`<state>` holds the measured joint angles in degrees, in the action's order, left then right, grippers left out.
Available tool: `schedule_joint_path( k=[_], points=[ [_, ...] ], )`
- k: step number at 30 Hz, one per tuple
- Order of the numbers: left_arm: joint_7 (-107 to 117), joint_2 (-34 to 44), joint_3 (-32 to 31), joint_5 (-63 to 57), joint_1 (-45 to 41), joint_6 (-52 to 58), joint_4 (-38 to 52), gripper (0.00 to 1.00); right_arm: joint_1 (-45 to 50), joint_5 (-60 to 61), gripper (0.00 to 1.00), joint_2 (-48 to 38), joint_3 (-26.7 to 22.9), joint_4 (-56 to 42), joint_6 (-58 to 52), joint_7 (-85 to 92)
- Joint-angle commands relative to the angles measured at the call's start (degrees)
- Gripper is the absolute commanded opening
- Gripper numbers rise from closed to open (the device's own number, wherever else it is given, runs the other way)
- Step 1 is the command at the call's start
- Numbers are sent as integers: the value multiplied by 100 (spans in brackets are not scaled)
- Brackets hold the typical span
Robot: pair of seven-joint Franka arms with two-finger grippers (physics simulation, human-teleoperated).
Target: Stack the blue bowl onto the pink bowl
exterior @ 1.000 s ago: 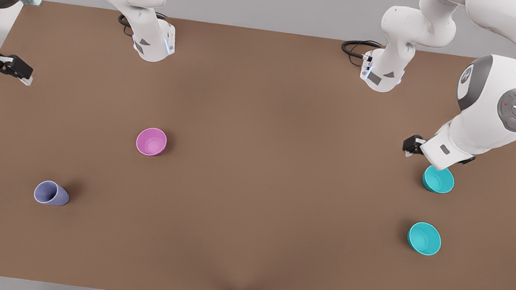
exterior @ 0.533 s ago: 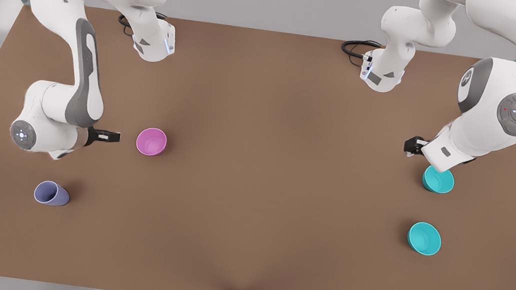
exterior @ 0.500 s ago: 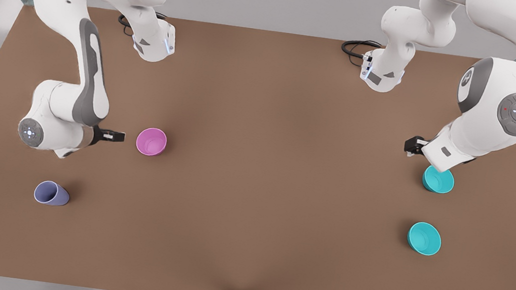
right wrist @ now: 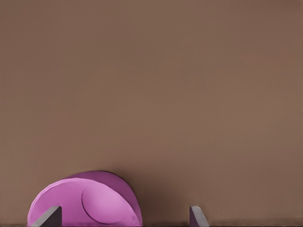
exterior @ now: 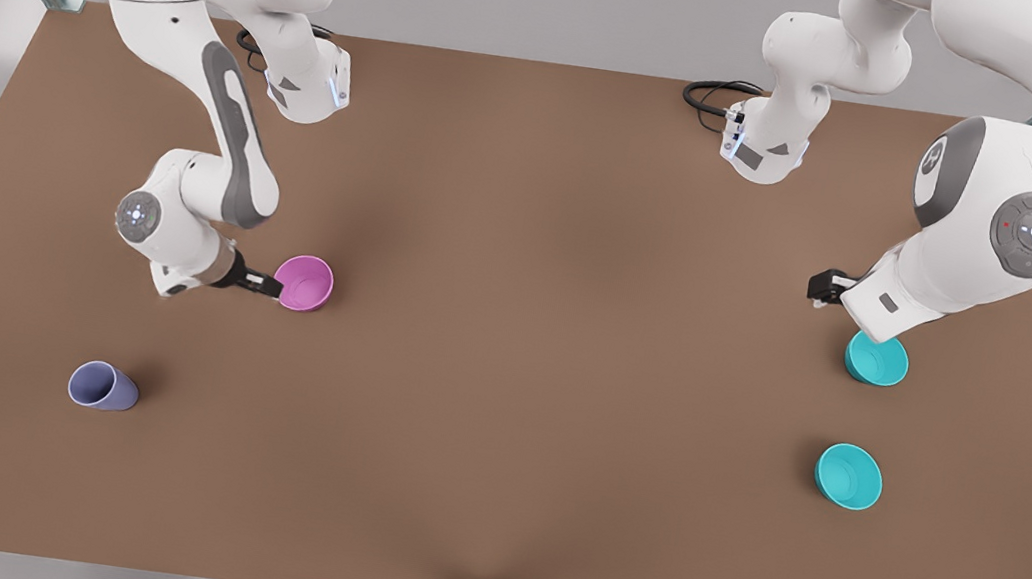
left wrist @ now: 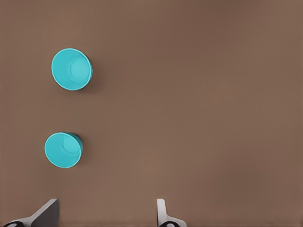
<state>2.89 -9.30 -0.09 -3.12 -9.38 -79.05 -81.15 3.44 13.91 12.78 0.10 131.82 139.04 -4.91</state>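
Two round teal plastic bowls (left wrist: 71, 69) (left wrist: 63, 150) lie ahead of the spread, empty left gripper (left wrist: 106, 213), so it may grab the wrong twin, while the spread right gripper (right wrist: 125, 216), just above the round pink plastic bowl (right wrist: 85, 204), could shove it.
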Motion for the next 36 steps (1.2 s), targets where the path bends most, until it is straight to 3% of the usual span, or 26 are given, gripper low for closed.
schedule_joint_path(
  k=[1,15,16,17,18,20,22,27,31,33,36],
  points=[
    [-17,7,0,5,-3,127,3,100,-1,24,100,-127,25,257,739,-291],
    [-17,25,0,5,6,206,38,100,-10,24,100,506,350,406,1169,-291],
    [-17,16,0,5,15,197,38,100,-10,24,90,506,359,397,1169,-291],
    [-17,34,0,5,15,223,46,100,-19,24,67,497,359,389,1169,-282],
    [-26,69,0,5,6,268,38,100,-19,24,51,506,350,389,1169,-282],
    [-26,60,0,5,6,329,38,100,-19,24,32,506,359,371,1169,-282],
    [-26,60,0,13,6,347,46,100,-19,33,22,506,359,345,1161,-291],
    [-26,60,9,13,15,373,38,100,-36,33,21,488,368,55,1082,-308],
    [-26,34,9,13,24,382,38,100,-10,42,21,646,947,-1156,1029,-326],
    [-26,34,9,13,32,382,38,100,34,42,21,1480,1422,-2326,1046,-396],
    [-184,25,26,13,76,391,38,100,824,60,21,2772,1422,-4338,1143,-414]
  ],
)
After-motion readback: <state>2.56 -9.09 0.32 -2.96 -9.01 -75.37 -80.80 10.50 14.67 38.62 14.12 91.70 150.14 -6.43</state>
